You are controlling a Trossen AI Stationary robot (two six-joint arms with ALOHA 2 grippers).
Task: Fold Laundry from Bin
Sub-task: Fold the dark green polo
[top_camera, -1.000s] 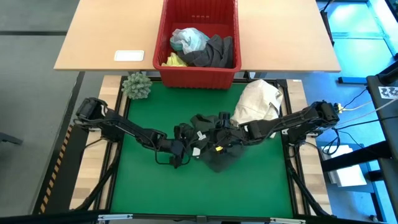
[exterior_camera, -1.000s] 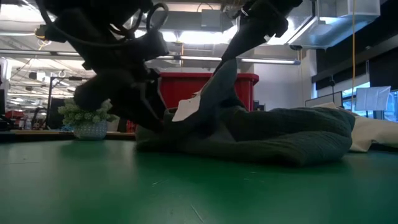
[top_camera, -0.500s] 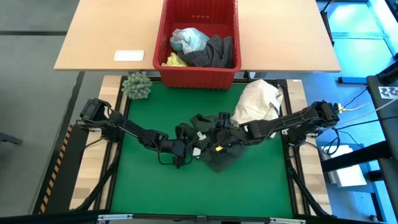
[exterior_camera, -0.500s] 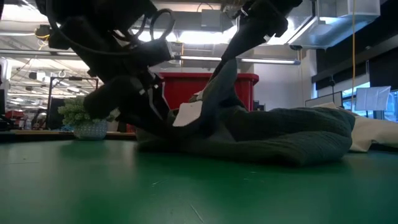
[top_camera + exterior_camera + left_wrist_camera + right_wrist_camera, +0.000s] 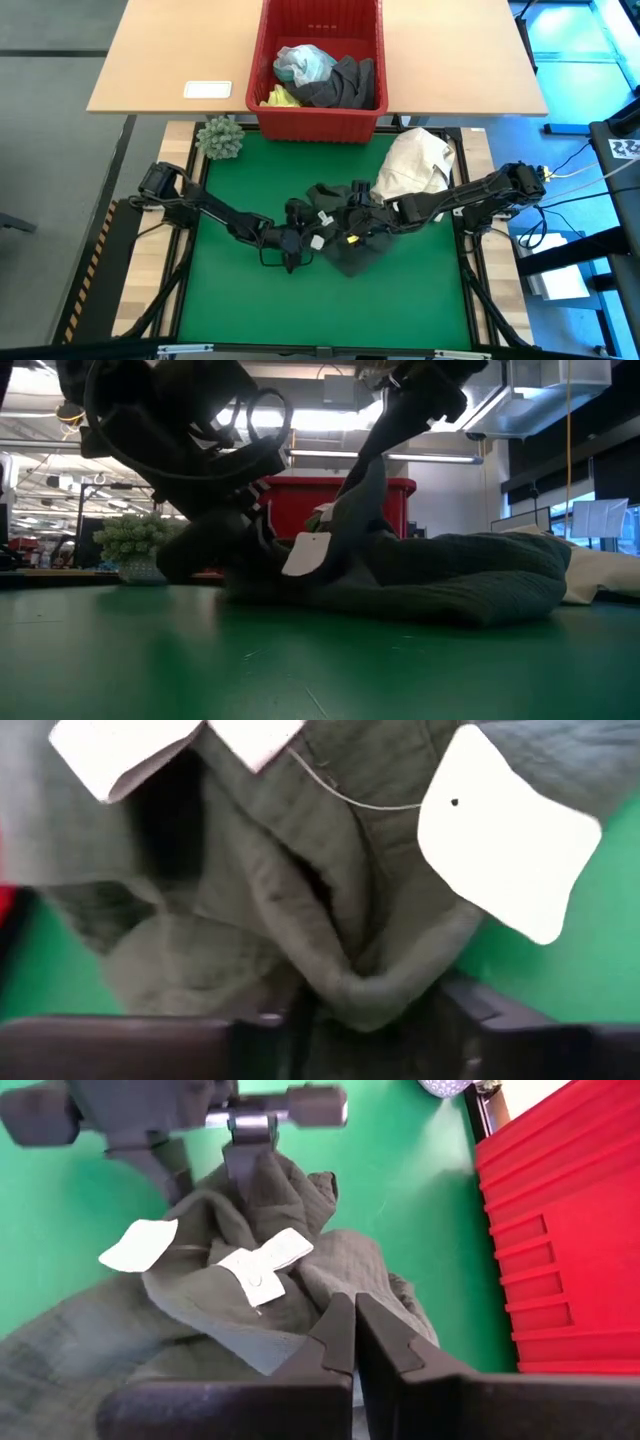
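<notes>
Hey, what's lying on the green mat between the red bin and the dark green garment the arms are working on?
Bare green mat in the high view, between the red bin and the dark green garment; a cream-white cloth bundle lies to the right.

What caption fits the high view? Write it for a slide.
The right gripper grips, and the left closes on, the dark green garment on the green mat, red bin behind.

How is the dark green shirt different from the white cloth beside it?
The dark green garment is dark, the cream-white bundle pale. The garment lies mid-mat; the bundle sits at the mat's far right corner. The garment shows white tags, the bundle none. Both are crumpled cloth.
</notes>
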